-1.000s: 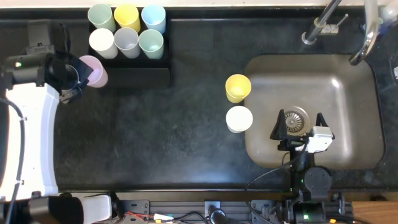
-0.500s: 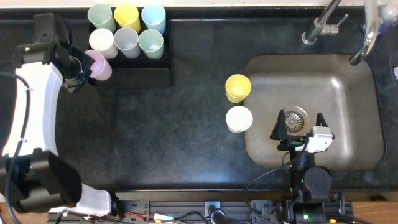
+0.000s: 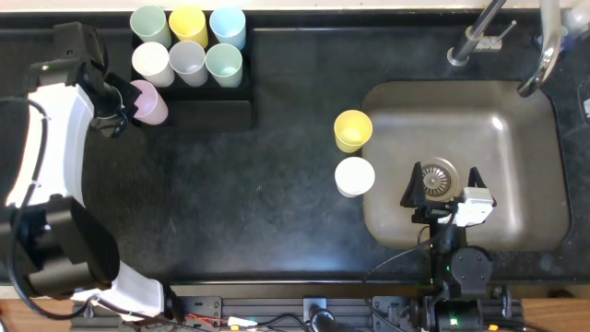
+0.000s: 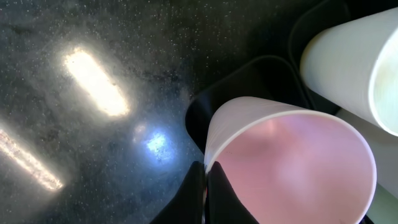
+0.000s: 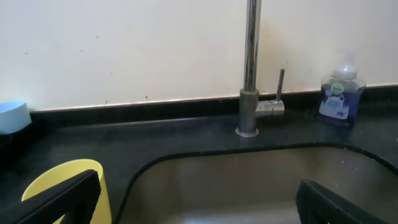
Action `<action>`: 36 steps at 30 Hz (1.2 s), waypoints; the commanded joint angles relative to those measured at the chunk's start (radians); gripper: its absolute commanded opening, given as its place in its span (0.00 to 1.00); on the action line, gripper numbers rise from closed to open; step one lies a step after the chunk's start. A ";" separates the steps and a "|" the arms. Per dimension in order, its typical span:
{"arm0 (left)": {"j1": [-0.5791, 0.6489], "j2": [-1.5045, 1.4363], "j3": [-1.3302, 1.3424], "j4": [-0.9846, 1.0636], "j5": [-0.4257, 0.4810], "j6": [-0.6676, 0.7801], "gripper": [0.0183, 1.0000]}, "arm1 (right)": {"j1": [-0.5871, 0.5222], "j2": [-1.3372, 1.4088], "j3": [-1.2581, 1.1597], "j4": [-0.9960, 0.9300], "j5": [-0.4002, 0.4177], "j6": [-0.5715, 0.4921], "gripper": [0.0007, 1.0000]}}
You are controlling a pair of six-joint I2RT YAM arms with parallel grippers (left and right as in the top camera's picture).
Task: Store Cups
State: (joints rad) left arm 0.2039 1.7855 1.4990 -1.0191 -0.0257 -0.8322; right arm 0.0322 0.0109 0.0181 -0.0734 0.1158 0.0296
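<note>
- Your left gripper [image 3: 118, 101] is clamped on the pink cup [image 3: 147, 101], which sits at the 8 o'clock corner of the black rack [image 3: 217, 112].
- The left wrist view adds the detail. Both fingers [image 4: 194, 190] pinch the thin rim of the translucent pink cup [image 4: 292, 168], one inside and one outside, above a dark rounded slot. A glossy white cup [image 4: 348, 68] stands just beside it.
- From the top you count six smooth tapered cups in the rack, in two rows of three.
- On the speckled dark counter, a yellow cup [image 3: 352, 129] stands at 12 o'clock of a white cup [image 3: 354, 176], nearly touching it.
- At their 3 o'clock lies the brushed metal sink [image 3: 516, 120]. Your right gripper [image 3: 441, 189] hangs over it with its fingers spread wide, holding nothing.
- The right wrist view shows you the upright chrome faucet [image 5: 250, 68], a soap bottle [image 5: 341, 96] and the yellow cup's rim [image 5: 62, 177].
</note>
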 commanded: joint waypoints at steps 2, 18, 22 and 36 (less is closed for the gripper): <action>0.005 0.008 0.007 0.030 -0.003 -0.007 0.02 | -0.006 -0.007 -0.014 0.006 0.005 0.000 1.00; 0.003 0.065 0.006 0.039 -0.021 -0.006 0.02 | -0.006 -0.007 -0.014 0.006 0.005 0.000 1.00; 0.003 0.070 0.006 0.042 -0.028 -0.007 0.02 | -0.006 -0.007 -0.014 0.006 0.005 0.000 1.00; 0.003 0.074 0.006 0.042 -0.027 -0.007 1.00 | -0.006 -0.007 -0.014 0.006 0.005 0.000 1.00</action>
State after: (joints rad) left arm 0.2039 1.8481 1.4990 -0.9775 -0.0383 -0.8356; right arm 0.0326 0.0109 0.0181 -0.0731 0.1158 0.0299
